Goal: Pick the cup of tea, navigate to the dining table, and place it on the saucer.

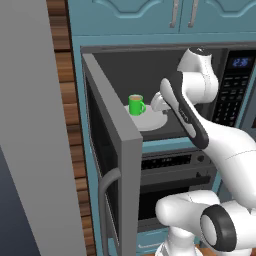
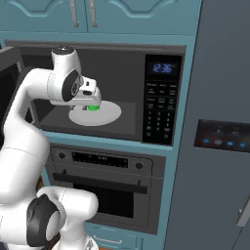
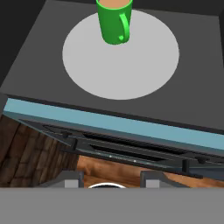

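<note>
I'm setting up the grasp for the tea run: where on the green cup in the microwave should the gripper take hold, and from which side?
Judging by its pose, grip the cup of tea across its upright body, coming in level through the open microwave front. It stands on the turntable with its handle facing the opening, so set the fingers either side of the wall, clear of the handle. A top approach risks the tea.

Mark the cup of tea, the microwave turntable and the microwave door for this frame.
cup of tea (image 3: 114, 25): hand view, on its green side wall.
microwave turntable (image 3: 127, 72): hand view, on bare grey disc in front of the cup.
microwave door (image 1: 107, 145): left base view, on the open door's inner face.
</note>
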